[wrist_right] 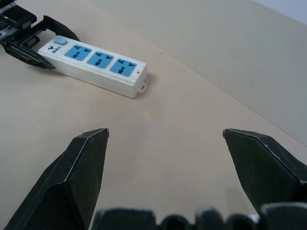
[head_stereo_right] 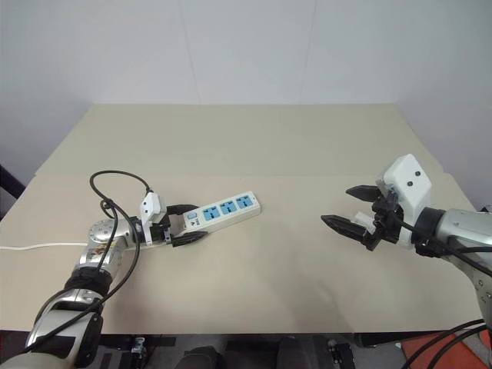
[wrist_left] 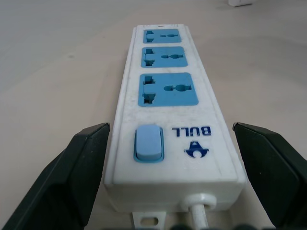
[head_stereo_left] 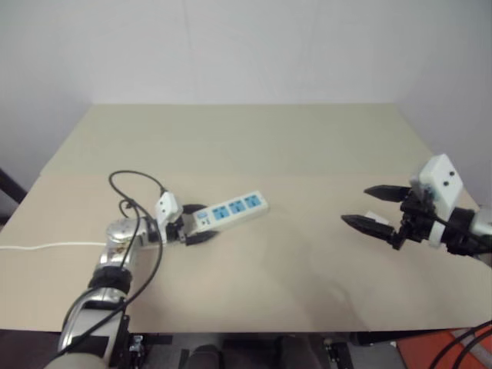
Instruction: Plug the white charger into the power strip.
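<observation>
The power strip, a long white bar with three blue sockets, lies on the table left of centre, its switch end toward my left arm. My left gripper is open and straddles that switch end. One black finger stands on each side, with a gap to the strip. My right gripper hangs open above the right of the table, holding nothing. A small white piece, apparently the white charger, lies on the table behind the right fingers. It also peeks in beyond the strip's far end in the left wrist view.
The strip's thin white cord runs off the table's left edge. The beige table has a seam across its middle, and a white wall stands behind it. Bare table lies between the strip and my right gripper.
</observation>
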